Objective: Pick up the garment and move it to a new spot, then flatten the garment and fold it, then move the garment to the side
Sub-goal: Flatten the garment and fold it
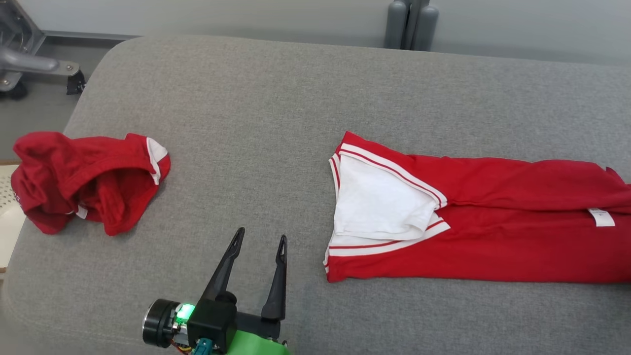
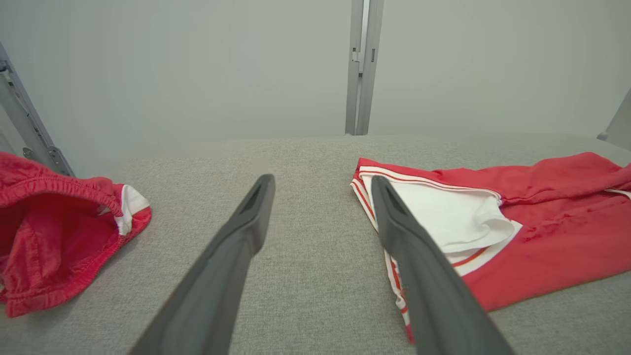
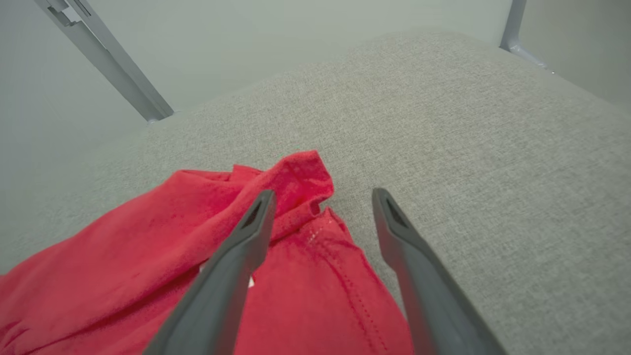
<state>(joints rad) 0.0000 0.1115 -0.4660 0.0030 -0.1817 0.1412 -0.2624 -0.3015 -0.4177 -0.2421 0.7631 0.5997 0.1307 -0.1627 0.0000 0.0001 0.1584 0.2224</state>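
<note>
A red garment point(image 1: 493, 217) with white striped trim lies stretched across the right half of the grey padded table point(image 1: 276, 113), a white panel showing at its left end. From the left wrist it is the garment point(image 2: 542, 231) just right of my fingers. My left gripper point(image 1: 260, 241) stands open over bare table, left of the garment's striped end and apart from it; nothing sits between its fingers point(image 2: 246, 231). My right gripper point(image 3: 320, 197) is open above the garment's far end point(image 3: 300, 172), the left finger over the red cloth, holding nothing.
A second red garment point(image 1: 84, 180), crumpled, with a white-trimmed edge, lies at the table's left edge, also seen from the left wrist as the crumpled garment point(image 2: 54, 231). Grey posts point(image 1: 411, 22) stand behind the table. A metal frame point(image 1: 24, 59) sits off the back left corner.
</note>
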